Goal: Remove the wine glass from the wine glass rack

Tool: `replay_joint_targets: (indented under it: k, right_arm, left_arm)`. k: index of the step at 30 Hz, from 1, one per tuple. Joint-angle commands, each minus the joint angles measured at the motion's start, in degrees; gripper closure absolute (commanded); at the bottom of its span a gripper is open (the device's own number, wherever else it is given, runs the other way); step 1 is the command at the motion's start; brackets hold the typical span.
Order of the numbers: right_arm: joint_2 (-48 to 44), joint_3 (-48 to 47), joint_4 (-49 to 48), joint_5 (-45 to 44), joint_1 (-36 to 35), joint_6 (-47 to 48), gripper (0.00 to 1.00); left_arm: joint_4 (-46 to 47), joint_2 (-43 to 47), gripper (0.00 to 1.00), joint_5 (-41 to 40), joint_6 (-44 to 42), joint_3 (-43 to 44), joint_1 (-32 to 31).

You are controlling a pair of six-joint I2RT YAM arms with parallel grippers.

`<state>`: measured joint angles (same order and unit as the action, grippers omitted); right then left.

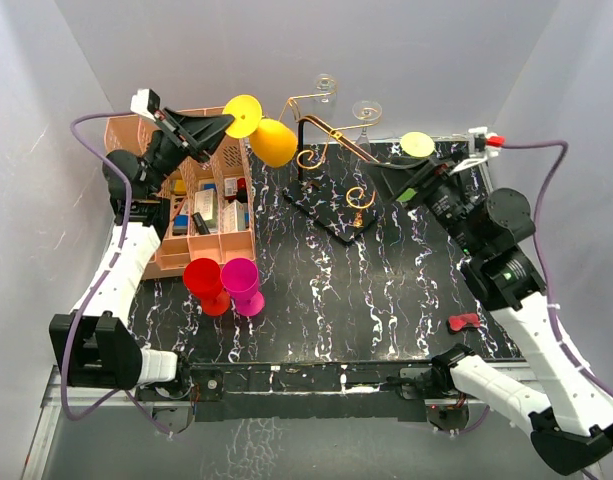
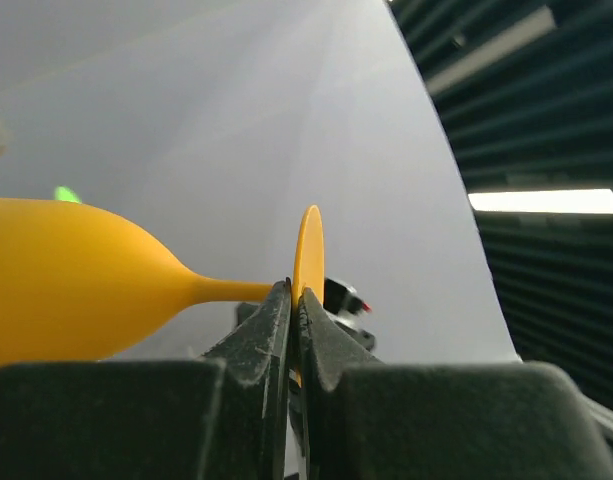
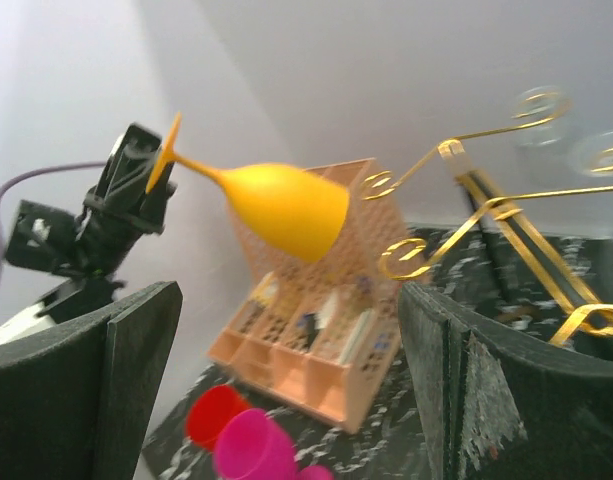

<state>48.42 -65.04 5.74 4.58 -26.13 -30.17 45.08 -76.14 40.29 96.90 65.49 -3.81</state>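
The yellow wine glass (image 1: 274, 142) lies on its side in the air, just left of the wine glass rack's gold scroll arms (image 1: 326, 135) and apart from them. My left gripper (image 1: 224, 124) is shut on its round foot (image 2: 309, 250); the bowl (image 2: 66, 275) points away to the left in the left wrist view. The rack's black base (image 1: 336, 210) stands on the marbled table. My right gripper (image 1: 380, 178) is open and empty beside the rack's right side. The right wrist view shows the glass (image 3: 281, 205), the gold arms (image 3: 506, 215) and my open fingers (image 3: 126, 370).
A peach slotted organiser (image 1: 206, 215) stands under my left arm and shows in the right wrist view (image 3: 316, 330). A red cup (image 1: 204, 282) and a magenta cup (image 1: 243, 283) stand in front of it. A lime disc (image 1: 418, 144) lies at the back right. A small red object (image 1: 464, 322) lies near the right.
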Motion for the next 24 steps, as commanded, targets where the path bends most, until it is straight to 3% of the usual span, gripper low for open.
replay_joint_targets:
  k: [1, 9, 19, 21, 24]
  right_arm:
    - [5.0, -0.2, -10.9, 15.1, 0.1, -10.0, 0.02]
    - [14.7, 2.8, -36.7, 28.0, 0.0, -32.4, 0.01]
    - [30.6, -3.6, -67.9, 37.9, 0.0, -51.9, 0.06]
    - [33.8, -5.2, -74.3, 38.9, -0.1, -57.3, 0.1]
    - [39.3, -8.0, -86.2, 39.8, -0.4, -65.7, 0.24]
  left_arm:
    - [27.1, 4.3, 1.0, 3.0, 11.5, 0.1, 0.2]
    - [42.3, 7.5, 1.0, -2.2, 22.4, -2.7, 0.2]
    - [46.5, 9.8, 1.0, -5.4, 25.9, -6.7, -1.8]
    - [47.6, 9.3, 1.0, -5.8, 26.8, -6.9, -2.2]
    - [48.9, 8.8, 1.0, -5.5, 27.6, -7.2, -2.5]
